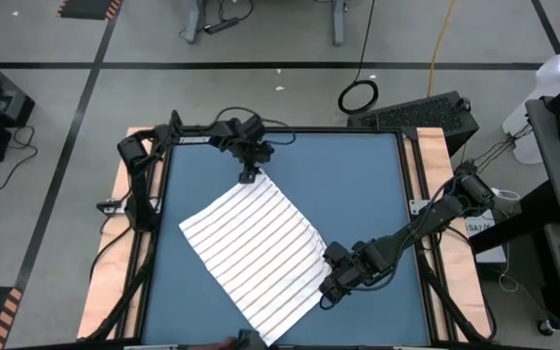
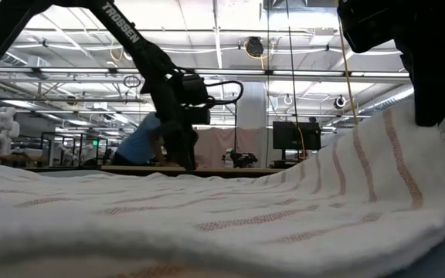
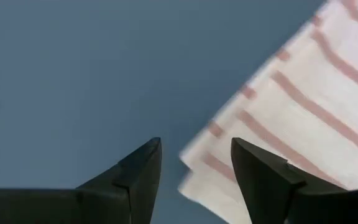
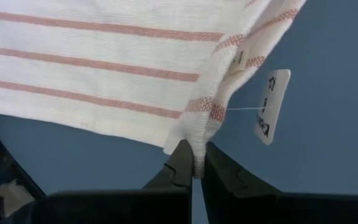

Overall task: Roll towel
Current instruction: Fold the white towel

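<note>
Towel [image 1: 256, 248]: lies at a slant in the middle of the blue worktop [image 1: 367, 185]; its near corner is just inside the picture edge in the high view.
Left pincer [image 1: 248, 176]: fingers apart, at the far corner of the towel, nothing held.
Right pincer [image 4: 194, 163]: clamped on the towel edge, which rises here; a paper tag [image 4: 272, 106] hangs beside, print too small to read.

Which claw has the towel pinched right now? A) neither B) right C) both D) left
B: in the right wrist view the right claw is shut on a bunched corner of the towel, lifting it, while the left claw stands open over the far corner with nothing between its fingers.
</note>
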Tool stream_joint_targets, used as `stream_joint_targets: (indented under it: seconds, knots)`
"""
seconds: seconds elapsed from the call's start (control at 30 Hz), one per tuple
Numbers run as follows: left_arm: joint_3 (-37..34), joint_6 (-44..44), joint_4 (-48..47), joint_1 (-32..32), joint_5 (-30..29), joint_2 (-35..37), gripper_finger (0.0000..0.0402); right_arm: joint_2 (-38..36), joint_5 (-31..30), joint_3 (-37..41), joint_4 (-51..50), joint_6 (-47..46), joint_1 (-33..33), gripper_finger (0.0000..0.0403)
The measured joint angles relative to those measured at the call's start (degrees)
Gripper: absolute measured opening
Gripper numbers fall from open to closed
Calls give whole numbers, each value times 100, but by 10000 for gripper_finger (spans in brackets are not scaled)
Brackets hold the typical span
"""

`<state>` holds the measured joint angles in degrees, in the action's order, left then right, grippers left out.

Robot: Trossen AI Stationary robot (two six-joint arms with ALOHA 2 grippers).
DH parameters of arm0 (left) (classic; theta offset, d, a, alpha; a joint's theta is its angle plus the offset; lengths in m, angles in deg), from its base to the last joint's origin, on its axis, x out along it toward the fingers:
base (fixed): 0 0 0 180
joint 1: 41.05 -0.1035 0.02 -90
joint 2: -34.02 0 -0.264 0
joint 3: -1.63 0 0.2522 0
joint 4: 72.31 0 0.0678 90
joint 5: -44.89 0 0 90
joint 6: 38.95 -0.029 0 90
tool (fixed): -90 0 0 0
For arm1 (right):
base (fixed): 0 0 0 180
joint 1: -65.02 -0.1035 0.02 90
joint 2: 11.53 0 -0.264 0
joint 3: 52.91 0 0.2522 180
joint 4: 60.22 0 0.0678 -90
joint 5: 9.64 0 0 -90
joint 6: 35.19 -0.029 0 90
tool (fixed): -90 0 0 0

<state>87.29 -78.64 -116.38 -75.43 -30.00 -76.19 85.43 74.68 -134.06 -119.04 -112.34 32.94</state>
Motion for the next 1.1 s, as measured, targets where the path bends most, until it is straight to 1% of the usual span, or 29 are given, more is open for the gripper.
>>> stream_joint_targets:
  seconds: [0.17,0.27,0.37,0.43,0.5,0.7,0.77,0.87,0.93,1.0,1.1]
  knots:
    - [82,-146,-229,-37,35,-336,199,-1,-4,0,-3,-14,0,6]
    - [110,-396,-297,-9,-1,-415,198,0,-1,0,37,-21,-2,6]
    - [112,-457,-284,27,-87,-415,191,0,-18,0,46,-73,-2,6]
    - [107,-476,-288,26,-85,-415,175,0,-23,-2,49,-109,-2,6]
    - [107,-592,-316,28,-80,-418,149,0,-23,-2,60,-115,-2,6]
    - [105,-714,-487,99,81,-420,42,0,-18,-2,76,-125,-2,6]
    - [105,-570,-537,157,-23,-420,14,0,-16,-2,74,-163,-2,6]
    - [158,-206,-691,185,-190,-355,11,0,-19,-2,70,-397,-2,6]
    - [240,-5,-1047,165,-297,-269,9,0,-32,-2,61,-660,-2,6]
    - [378,197,-1407,118,-298,-108,6,0,-56,-2,57,-876,30,6]
    - [639,354,-1659,57,-309,303,5,-1,-51,-2,19,-1136,134,6]
